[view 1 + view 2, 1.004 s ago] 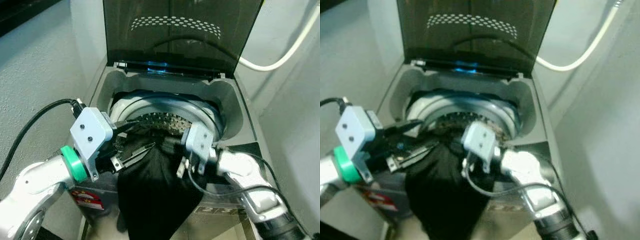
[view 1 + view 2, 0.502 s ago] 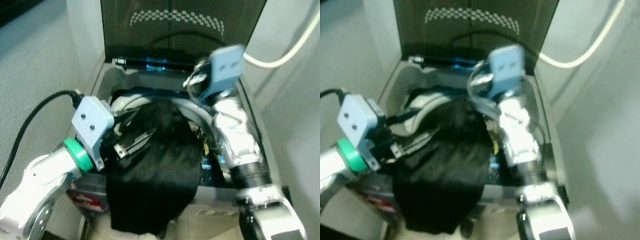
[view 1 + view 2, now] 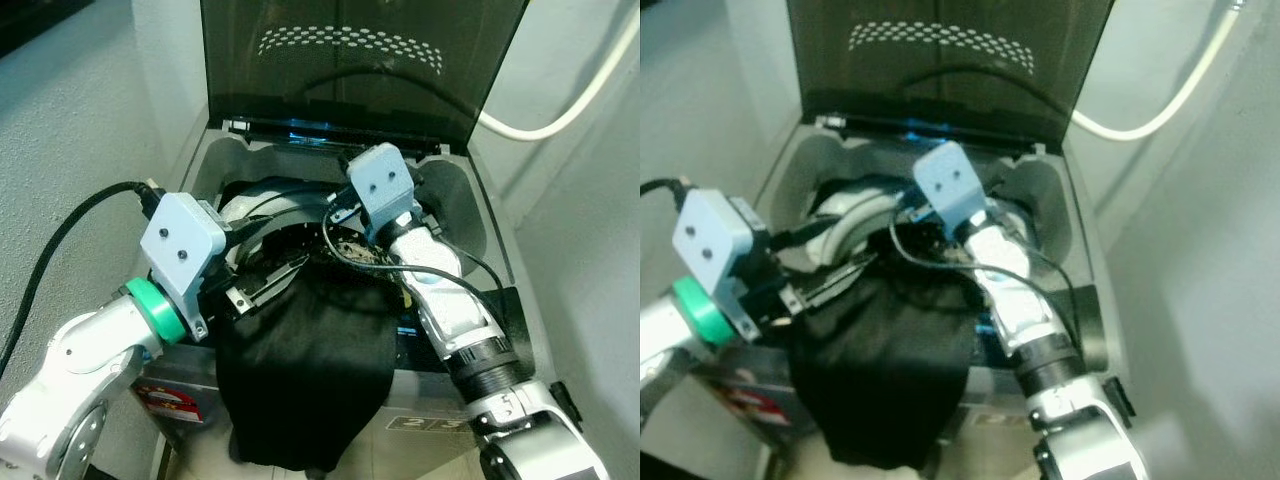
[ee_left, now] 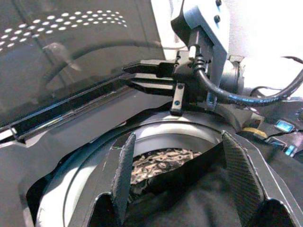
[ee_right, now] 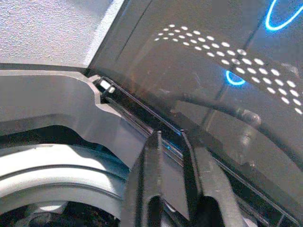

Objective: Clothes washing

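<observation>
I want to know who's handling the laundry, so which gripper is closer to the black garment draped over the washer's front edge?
Left. The left gripper sits against the black garment, fingers open. The right gripper hangs above the drum, shut, toward the lid.

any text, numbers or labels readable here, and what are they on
"2" and "3": pale digits on the washing machine's front control strip, partly cut off, so only a likely reading.
Red and white sticker on the washer's front left corner, beside the hanging black garment: print too small and blurred to read.
Blue glow at the lid hinge: a light, no legible characters.
Nothing else legible.
</observation>
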You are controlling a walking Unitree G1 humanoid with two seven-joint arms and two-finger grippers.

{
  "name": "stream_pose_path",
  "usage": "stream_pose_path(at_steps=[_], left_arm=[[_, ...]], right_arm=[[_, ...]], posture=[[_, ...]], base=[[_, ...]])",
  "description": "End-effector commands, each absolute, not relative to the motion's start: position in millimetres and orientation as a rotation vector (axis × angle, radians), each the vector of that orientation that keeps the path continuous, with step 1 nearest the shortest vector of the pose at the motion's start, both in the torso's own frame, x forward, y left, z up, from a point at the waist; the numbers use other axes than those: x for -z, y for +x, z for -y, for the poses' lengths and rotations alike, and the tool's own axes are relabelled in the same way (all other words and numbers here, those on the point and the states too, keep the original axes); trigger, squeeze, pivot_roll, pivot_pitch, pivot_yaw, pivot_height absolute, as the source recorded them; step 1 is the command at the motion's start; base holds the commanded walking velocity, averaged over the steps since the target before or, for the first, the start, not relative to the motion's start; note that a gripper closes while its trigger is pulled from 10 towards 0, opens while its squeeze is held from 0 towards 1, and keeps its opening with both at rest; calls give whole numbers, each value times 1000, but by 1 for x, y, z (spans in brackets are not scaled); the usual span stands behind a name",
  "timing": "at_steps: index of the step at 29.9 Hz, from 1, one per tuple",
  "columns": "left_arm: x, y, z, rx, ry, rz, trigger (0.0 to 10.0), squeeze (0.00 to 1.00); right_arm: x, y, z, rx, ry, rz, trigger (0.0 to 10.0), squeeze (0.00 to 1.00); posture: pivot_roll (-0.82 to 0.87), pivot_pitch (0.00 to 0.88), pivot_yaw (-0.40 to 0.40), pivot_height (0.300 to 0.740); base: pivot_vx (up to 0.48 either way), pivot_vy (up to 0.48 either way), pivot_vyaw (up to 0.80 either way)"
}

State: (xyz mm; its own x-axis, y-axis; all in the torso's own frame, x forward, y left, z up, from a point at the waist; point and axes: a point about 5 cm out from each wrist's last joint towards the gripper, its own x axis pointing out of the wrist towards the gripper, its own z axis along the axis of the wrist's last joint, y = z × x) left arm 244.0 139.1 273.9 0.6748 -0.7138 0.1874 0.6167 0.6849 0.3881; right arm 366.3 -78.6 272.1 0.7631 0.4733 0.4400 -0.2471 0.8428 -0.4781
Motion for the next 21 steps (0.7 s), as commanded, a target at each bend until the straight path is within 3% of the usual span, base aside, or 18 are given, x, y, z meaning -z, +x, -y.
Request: stream_pose_path(at_steps=[1,2,3,5,7,9,10,13,21], left_arm=[[-277,240,-140,775,336,350,10000,0],[-278,240,-140,776,343,350,10000,0],[-279,238,-141,784,356,348,10000,0],[-282,234,-143,803,378,343,10000,0],[-282,234,-143,803,378,343,10000,0],[-285,225,-147,835,406,334,10000,0],[-285,225,-147,835,406,334,10000,0],[-289,213,-154,874,440,304,10000,0],[-284,206,-155,891,448,265,10000,0]], right_arm=[[-277,361,87,-455,-336,597,10000,1000],[-280,358,90,-494,-285,599,10000,1000],[-284,348,93,-608,-206,601,10000,0],[-287,327,95,-833,-123,587,10000,0],[-287,327,95,-833,-123,587,10000,0],[-279,297,94,-1098,-143,531,10000,0],[-279,297,94,-1098,-143,531,10000,0],[-237,270,88,-1329,-384,342,10000,0],[-191,262,74,-1412,-542,211,10000,0]], posture=[[124,78,-9,740],[124,78,-8,740],[128,78,-8,740],[129,78,-4,740],[129,78,-4,740],[129,79,0,740],[129,79,0,740],[132,81,5,740],[145,84,5,740]], base=[[0,0,0],[0,0,0],[0,0,0],[0,0,0],[0,0,0],[0,0,0],[0,0,0],[0,0,0],[0,0,0]])
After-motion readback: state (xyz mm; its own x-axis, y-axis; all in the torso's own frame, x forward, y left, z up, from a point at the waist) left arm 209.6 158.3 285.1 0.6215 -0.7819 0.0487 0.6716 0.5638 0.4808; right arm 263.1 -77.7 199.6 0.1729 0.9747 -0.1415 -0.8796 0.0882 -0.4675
